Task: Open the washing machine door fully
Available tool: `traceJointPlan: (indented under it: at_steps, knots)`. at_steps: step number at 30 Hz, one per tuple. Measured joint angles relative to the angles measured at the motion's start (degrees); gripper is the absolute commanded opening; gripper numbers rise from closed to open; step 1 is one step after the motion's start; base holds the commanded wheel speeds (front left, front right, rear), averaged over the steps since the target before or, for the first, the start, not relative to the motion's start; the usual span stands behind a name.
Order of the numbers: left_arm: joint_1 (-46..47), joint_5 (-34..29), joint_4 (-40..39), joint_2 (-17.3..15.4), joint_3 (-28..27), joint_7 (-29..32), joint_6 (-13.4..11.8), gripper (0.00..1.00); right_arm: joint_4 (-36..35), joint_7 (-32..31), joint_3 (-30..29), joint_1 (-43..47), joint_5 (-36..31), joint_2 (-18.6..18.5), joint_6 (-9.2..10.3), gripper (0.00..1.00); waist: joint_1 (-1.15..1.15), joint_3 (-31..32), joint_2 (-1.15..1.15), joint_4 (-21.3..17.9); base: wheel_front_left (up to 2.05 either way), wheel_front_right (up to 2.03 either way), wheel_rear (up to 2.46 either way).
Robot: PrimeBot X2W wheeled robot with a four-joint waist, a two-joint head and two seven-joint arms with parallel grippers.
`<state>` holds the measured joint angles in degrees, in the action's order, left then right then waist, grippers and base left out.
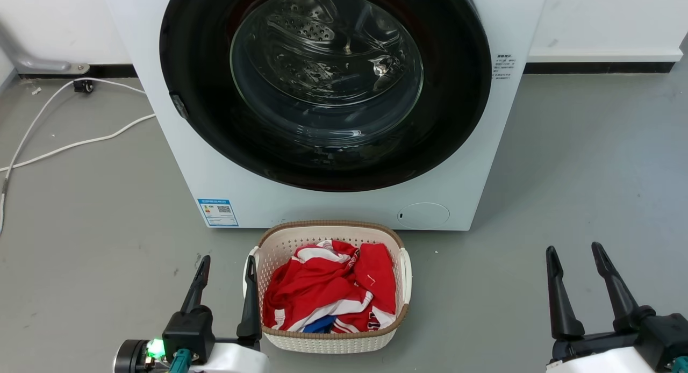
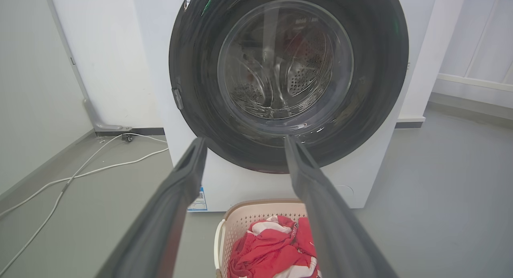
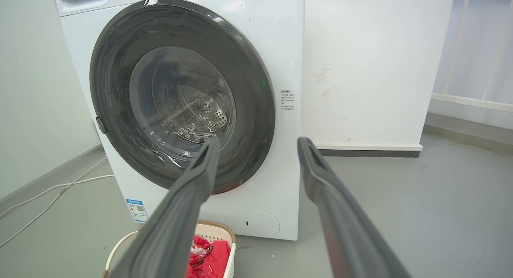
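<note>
As door [image 1: 325, 88] sits closed, left pincer [image 1: 228, 259] — apart

Washing machine door [image 1: 325, 83]: smooth black ring, glossy in head view, duller and smeared in wrist views; centre clear reflective glass.
Drum [image 3: 200, 109] behind glass: shiny perforated metal.
Machine casing [image 1: 322, 206]: smooth white, slight sheen.
Label [image 1: 217, 212]: printed, smooth; paper or film, cannot tell.
Basket [image 1: 330, 225] on floor [image 1: 580, 174]: cream plastic, perforated woven-look walls, brown braided-look rim.
Clothes [image 1: 328, 292] inside: soft creased cloth, red and white.
Floor: grey, matt, lightly scuffed.
Cable [image 1: 80, 143]: smooth white plastic.
Left pincer [image 1: 227, 260], right pincer [image 1: 574, 248]: dark matt fingers.
</note>
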<state>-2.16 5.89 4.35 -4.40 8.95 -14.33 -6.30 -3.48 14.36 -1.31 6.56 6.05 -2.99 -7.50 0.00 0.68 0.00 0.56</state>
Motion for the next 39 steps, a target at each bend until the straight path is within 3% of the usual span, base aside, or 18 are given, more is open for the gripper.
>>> traceJointPlan:
  at_steps: [7,34,35,36,37,39]
  knots:
    - [-0.38,-2.70,0.41,0.67,-0.35,-0.58,0.24,1.00,0.08,0.70,-0.09,0.45,-1.57,0.00,0.01,1.00,0.00,0.03,0.00,0.13,0.00,0.00,0.00]
    - [-0.80,-3.70,2.31,1.33,-1.77,-0.74,0.26,1.00,1.68,0.71,-0.20,0.46,0.47,0.00,0.00,1.00,0.00,0.10,0.00,0.09,0.00,0.00,0.00]
    - [-0.80,-3.71,2.33,1.34,-1.77,-0.74,0.26,1.00,1.69,0.71,-0.15,0.46,0.51,0.00,0.01,0.86,0.00,0.10,0.00,0.09,0.00,0.00,0.00]
    - [-0.80,-3.71,2.35,1.35,-1.78,-0.74,0.26,1.00,1.68,0.71,-0.10,0.46,0.55,0.00,0.01,0.07,0.00,0.10,0.00,0.09,0.00,0.00,0.00]
    - [-0.80,-3.71,2.36,1.35,-1.79,-0.74,0.26,1.00,1.67,0.71,-0.09,0.46,0.57,0.01,0.00,0.00,0.00,0.09,0.00,0.09,0.00,0.00,0.00]
    - [-0.80,-3.72,2.42,1.36,-1.83,-0.74,0.26,1.00,1.60,0.71,0.10,0.43,0.73,0.00,0.01,0.00,0.00,0.08,0.00,0.08,0.00,0.00,0.00]
